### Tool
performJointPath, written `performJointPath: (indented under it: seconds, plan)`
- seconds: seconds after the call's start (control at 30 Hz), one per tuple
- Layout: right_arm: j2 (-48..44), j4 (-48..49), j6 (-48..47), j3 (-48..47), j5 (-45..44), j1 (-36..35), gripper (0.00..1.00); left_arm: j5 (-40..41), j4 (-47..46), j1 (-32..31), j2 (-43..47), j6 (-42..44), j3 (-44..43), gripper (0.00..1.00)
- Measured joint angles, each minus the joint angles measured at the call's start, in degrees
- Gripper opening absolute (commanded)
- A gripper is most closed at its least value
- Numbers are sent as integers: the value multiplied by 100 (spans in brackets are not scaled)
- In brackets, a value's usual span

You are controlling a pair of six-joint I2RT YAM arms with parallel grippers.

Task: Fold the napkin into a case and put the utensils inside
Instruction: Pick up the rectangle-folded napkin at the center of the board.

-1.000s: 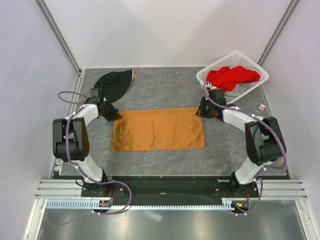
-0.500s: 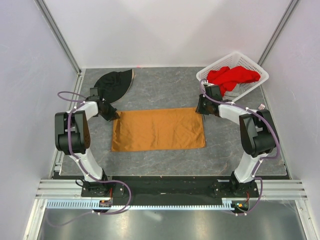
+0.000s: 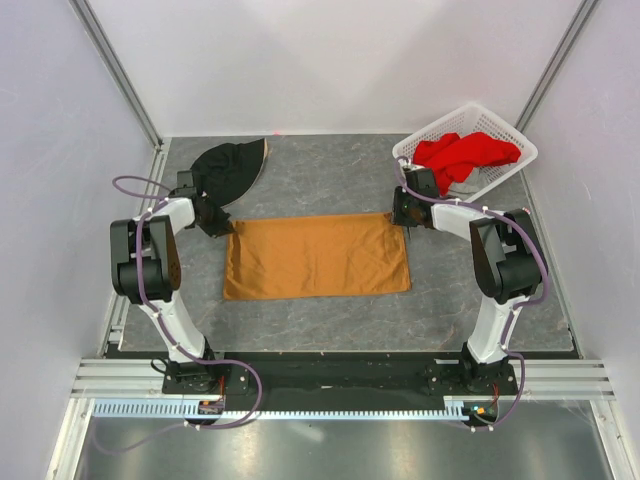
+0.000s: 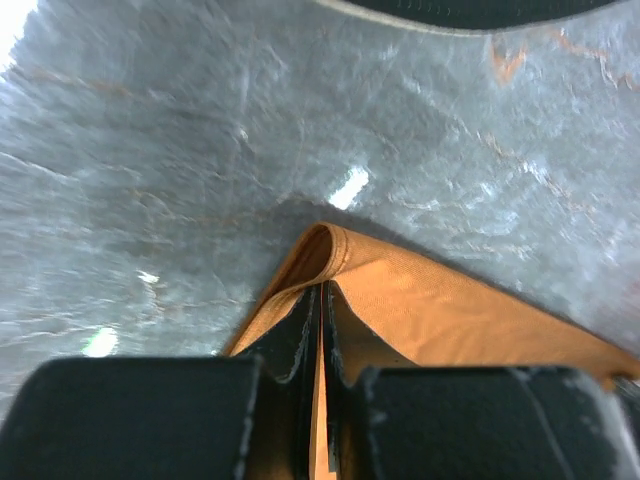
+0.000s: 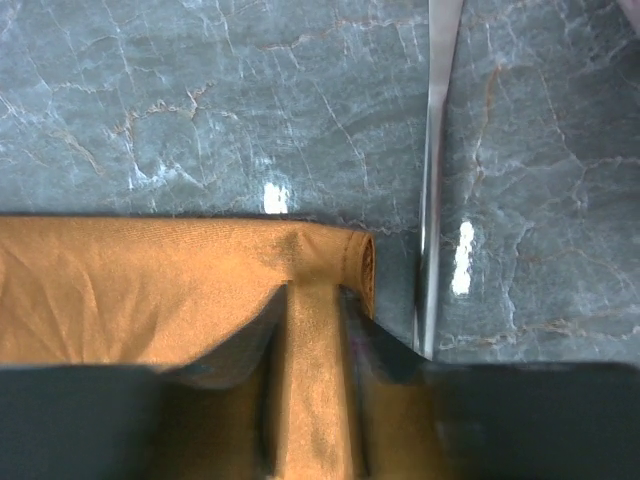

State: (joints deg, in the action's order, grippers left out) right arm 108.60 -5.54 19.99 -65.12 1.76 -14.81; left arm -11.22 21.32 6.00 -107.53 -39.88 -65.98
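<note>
Grey marbled worktop [image 3: 330,165] carries the orange-brown napkin [image 3: 317,257], which lies flat as a wide rectangle at its middle. The top view gives the layout, but only the wrist views show how the jaws stand. The left tool [image 4: 320,300] is pressed together on the far-left corner. The right tool [image 5: 313,300] is slightly open over the far-right corner, with a thin grey knife [image 5: 435,180] just beside that edge. Against a second ago, both tools sit slightly farther back, and the right elbow has swung inward.
</note>
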Motion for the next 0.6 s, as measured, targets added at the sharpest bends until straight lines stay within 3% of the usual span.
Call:
performJointPath:
  seconds: [0.13,0.23,0.3,0.43,0.6]
  plan:
    - [-164,-407,81,-74,-39,-50,69,444,140,-339,372,249,-4,35]
    - [-710,-868,334,-42,-105,-101,93,699,238,-955,1167,356,39,44]
    - [-1303,-1060,529,105,-118,-122,98,844,170,-1464,1917,374,210,49]
    - [-2487,-1421,861,568,-315,-48,98,1421,-26,-2870,3285,334,656,58]
    - [-3327,-2420,1176,916,-901,466,98,2227,-127,-4920,2994,105,695,58]
